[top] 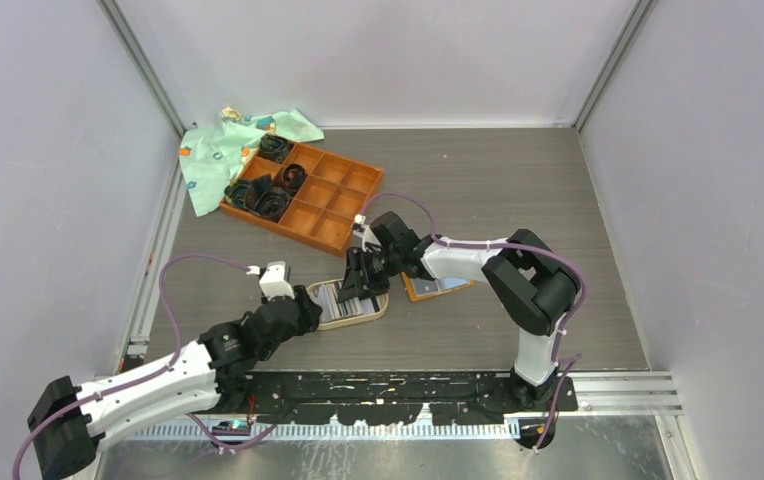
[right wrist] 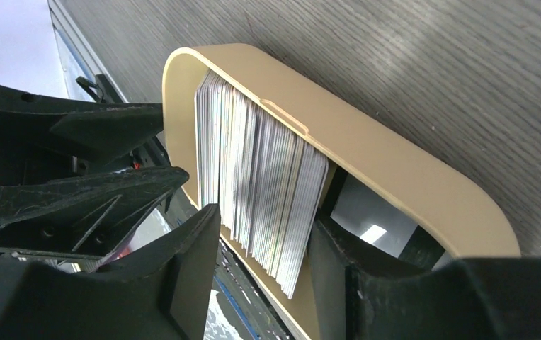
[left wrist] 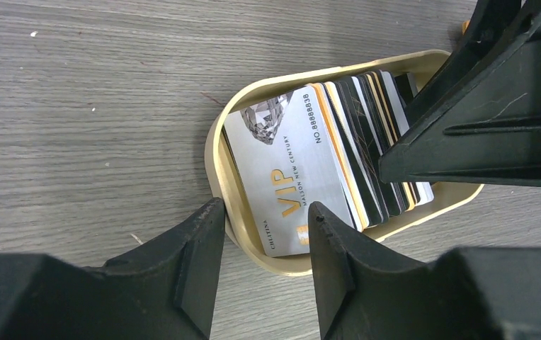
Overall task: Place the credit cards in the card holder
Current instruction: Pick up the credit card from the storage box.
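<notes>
The right jaws straddle part of the upright stack of credit cards [right wrist: 253,170], one finger [right wrist: 193,248] against the stack's near face and the other [right wrist: 338,262] over the cards, short of its far face. Whether they are pressing the cards or only bracketing them cannot be told. The left jaws stand apart over the opposite end of the oval tan dish [left wrist: 282,79]. One finger [left wrist: 197,241] is outside the rim and the other [left wrist: 331,248] is above the silver VIP card that fronts the stack, with rim and card showing in the gap between them. All the cards sit in this dish, packed on edge and leaning, silver, black, white and gold-striped. The dish lies on the grey wood-grain surface [top: 518,190] between the two arms. The card holder [top: 428,290] lies open and flat just beside the dish's right end, partly hidden under the right arm. Further back on the left is an orange-brown compartment tray [top: 336,168] with black coiled items [top: 276,195] in its left cells. One corner of it rests on a crumpled pale green cloth [top: 228,150].
</notes>
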Available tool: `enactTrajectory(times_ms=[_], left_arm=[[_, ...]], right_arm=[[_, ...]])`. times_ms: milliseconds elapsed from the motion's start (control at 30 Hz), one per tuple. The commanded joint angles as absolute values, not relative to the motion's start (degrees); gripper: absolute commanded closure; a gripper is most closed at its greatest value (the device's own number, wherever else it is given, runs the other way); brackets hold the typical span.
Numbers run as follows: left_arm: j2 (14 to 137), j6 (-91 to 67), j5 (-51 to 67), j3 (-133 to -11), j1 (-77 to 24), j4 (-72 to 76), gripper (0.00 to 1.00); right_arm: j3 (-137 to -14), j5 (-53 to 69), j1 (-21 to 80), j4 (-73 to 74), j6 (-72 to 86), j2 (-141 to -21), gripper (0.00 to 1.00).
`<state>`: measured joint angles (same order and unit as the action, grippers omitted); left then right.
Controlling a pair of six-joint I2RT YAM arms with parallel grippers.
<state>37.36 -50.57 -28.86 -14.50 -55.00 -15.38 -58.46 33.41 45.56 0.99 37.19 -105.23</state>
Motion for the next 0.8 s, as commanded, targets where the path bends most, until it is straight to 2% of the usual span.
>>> enactTrajectory(times_ms=[0, 167, 467, 600, 767], left_arm=[[37.6, -50.3, -28.4, -14.3, -54.9, -10.5, 0.53], [38.3, -50.2, -28.0, -14.4, -54.8, -9.9, 0.53], [38.1, -50.0, -27.5, -14.3, -54.8, -9.5, 0.54], [37.5, -49.8, -27.4, -14.2, -54.8, -9.6, 0.54], [36.8, -49.8, -27.4, -14.2, -54.8, -9.9, 0.54]], right_arm=[[-58.5, 37.3, 45.8, -3.9, 39.5, -105.2, 0.44], [-59.0, 39.6, 45.8, -5.7, 42.0, -108.0, 0.42], [-61.0, 39.8, 45.2, -2.7, 39.5, -106.8, 0.45], [-61.0, 41.0, 44.1, -2.8, 39.6, -105.7, 0.51], [-61.0, 42.0, 43.1, -2.5, 39.3, -104.9, 0.51]])
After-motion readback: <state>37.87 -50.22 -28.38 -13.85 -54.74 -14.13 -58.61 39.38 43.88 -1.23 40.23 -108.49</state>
